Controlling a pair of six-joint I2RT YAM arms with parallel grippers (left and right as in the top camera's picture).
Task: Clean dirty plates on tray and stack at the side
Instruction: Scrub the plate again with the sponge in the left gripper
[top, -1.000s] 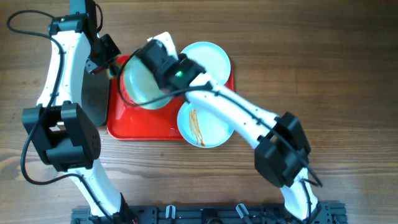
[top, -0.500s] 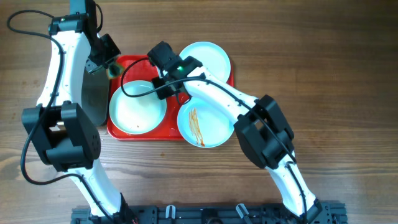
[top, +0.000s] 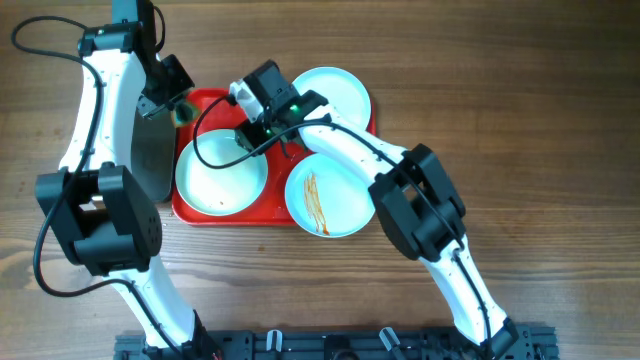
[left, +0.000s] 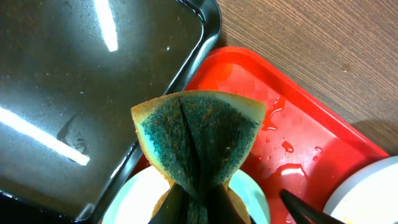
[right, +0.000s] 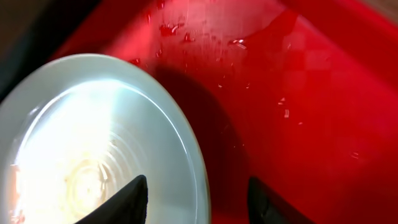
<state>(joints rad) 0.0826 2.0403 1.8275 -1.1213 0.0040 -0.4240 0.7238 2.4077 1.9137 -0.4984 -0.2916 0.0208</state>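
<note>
Overhead: left gripper clamped on a sponge, right gripper spread over the tray.
Left wrist view shows the left gripper pinching the green-faced, yellow-edged sponge folded into a fan, at the tray's 11 o'clock corner, over the seam where the red tray meets the black tray. Right wrist view shows the right gripper with its fingers apart, nothing pinched, straddling the rim of a plate that lies flat on the droplet-spotted tray. From that gripper, this clean-looking plate sits at 7 o'clock, a second plate at 2 o'clock on the tray's far corner, and the sauce-streaked plate at 4 o'clock, overhanging the tray's near edge. The black tray lies at 9 o'clock of the red one, on the wooden table.
</note>
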